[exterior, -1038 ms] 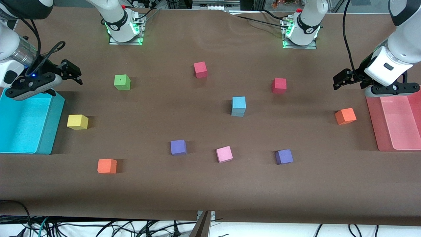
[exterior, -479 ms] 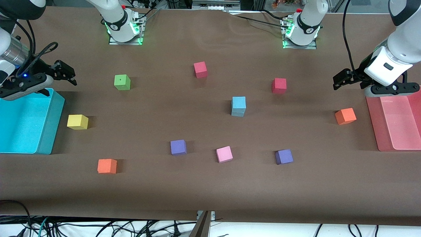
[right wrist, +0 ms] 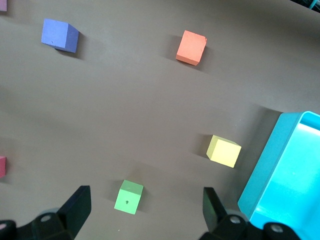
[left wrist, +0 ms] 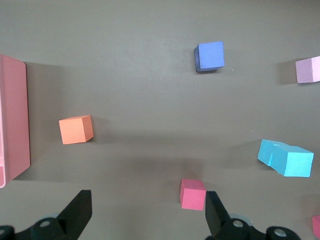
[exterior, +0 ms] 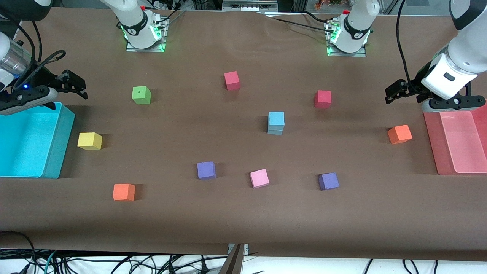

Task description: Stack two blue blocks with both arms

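Note:
Two blue blocks stand stacked near the middle of the table, the upper one on the lower one, slightly turned against each other. The left wrist view shows the same stack, upper block over lower block. My left gripper hangs open and empty over the table by the pink tray's corner; its fingers frame bare cloth and a red block. My right gripper hangs open and empty above the cyan bin's corner, a green block below it.
A cyan bin stands at the right arm's end, a pink tray at the left arm's end. Scattered cubes: two red, green, yellow, two orange, two purple, pink.
My right arm has drawn back a little toward the cyan bin's end of the table, its gripper still open. The left arm and the blue stack have not moved.

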Robot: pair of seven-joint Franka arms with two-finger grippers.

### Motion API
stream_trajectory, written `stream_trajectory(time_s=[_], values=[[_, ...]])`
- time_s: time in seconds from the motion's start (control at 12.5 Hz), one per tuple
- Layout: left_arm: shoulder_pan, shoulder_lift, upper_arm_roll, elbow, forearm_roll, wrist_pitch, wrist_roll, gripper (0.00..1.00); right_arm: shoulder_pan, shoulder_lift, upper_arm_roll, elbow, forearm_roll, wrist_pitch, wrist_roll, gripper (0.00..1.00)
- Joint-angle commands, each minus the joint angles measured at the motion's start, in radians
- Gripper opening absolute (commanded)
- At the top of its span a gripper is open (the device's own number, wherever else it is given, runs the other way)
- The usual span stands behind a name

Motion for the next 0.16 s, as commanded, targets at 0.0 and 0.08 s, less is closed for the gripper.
stream_trajectory(time_s=[0.0, 0.08], values=[[-0.014, -0.027, 0.012, -0.024, 0.023, 0.012, 0.02, 1.0, -0.001, -0.016, 0.007, 0.006, -0.011, -0.024, 0.025, 0.99], [-0.016, -0.027, 0.013, -0.024, 0.022, 0.012, 0.018, 1.0, -0.001, -0.016, 0.007, 0.006, -0.013, -0.025, 0.024, 0.99]])
